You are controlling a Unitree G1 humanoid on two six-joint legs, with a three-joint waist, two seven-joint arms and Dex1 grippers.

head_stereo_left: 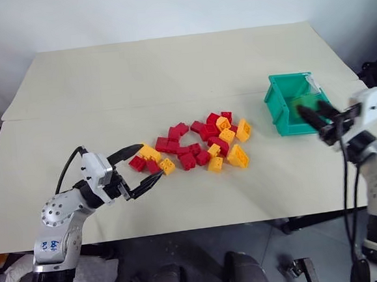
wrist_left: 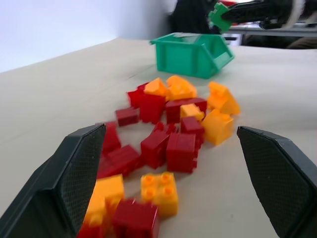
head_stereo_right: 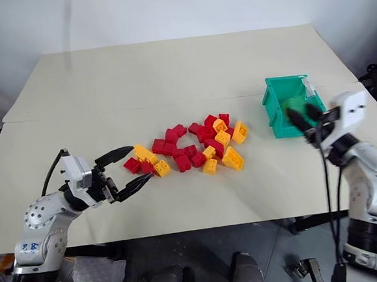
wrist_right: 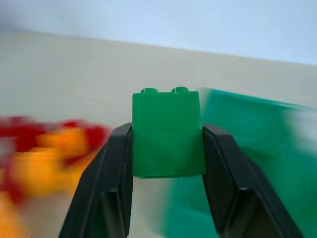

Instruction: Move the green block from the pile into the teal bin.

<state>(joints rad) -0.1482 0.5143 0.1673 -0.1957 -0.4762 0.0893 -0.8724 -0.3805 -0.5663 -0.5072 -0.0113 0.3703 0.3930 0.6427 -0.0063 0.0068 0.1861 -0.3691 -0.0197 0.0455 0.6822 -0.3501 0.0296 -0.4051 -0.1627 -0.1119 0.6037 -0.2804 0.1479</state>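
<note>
Right gripper [wrist_right: 167, 148] clamps the green block [wrist_right: 167, 133] at the teal bin; left gripper [head_stereo_left: 146, 165] gapes at the pile's [head_stereo_left: 202, 143] eight o'clock.

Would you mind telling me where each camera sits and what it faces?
Head views: look down over the table, the pile, both arms.
Left wrist view: along the open left end effector toward pile and teal bin.
Right wrist view: right end effector gripping the green block.
Shared: bin, pile.
</note>
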